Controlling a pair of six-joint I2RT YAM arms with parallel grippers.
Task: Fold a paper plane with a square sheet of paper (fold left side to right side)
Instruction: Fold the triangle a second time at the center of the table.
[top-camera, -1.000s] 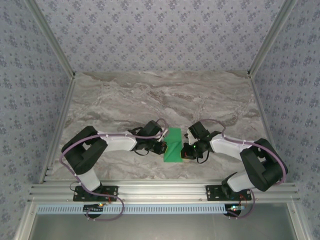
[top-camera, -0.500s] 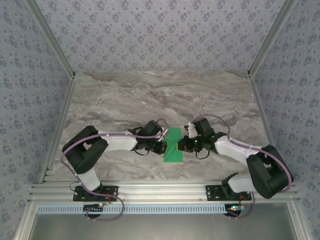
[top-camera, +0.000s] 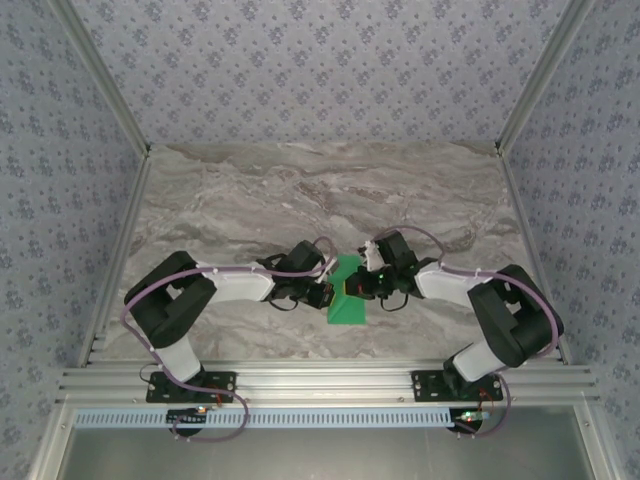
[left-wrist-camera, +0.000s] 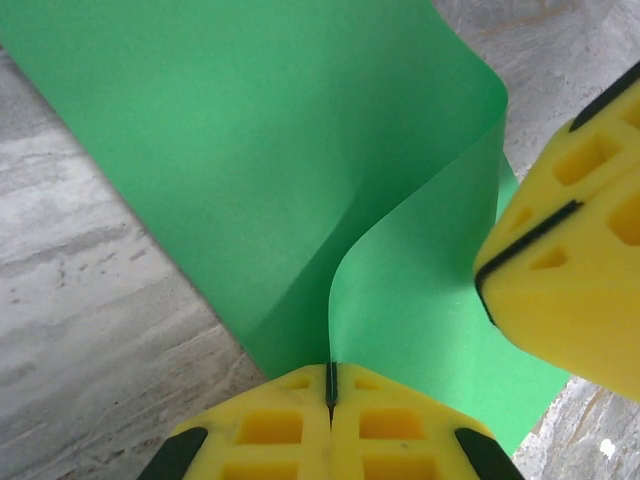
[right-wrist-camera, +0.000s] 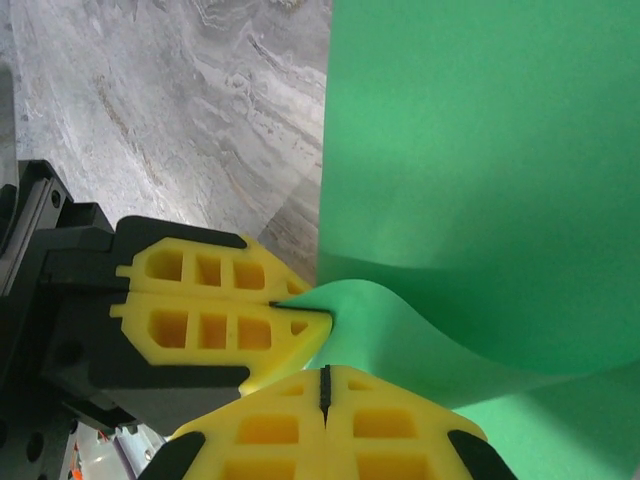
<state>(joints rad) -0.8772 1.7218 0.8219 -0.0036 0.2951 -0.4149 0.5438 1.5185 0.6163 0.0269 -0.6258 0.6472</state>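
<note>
grey marbled tabletop (top-camera: 300, 190) carries thin bright green square sheet of paper (top-camera: 347, 308), flap curled up | left gripper (left-wrist-camera: 330, 385) at paper's left: jaws pinching flap edge | right gripper (right-wrist-camera: 325, 385) opposite: jaws closed, touching flap

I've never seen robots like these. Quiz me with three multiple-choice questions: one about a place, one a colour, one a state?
1. Where on the table is the square sheet of paper? A. Far left corner. B. Between the left gripper and right gripper. C. Far right corner.
2. The left gripper's fingers are: A. Red. B. Yellow. C. White.
3. The left gripper is: A. Wide open. B. Shut on nothing. C. Shut on the paper's edge.
Answers: 1B, overhead it lies between both arm tips; 2B, the wrist view shows yellow; 3C, the green edge enters the closed seam.
</note>
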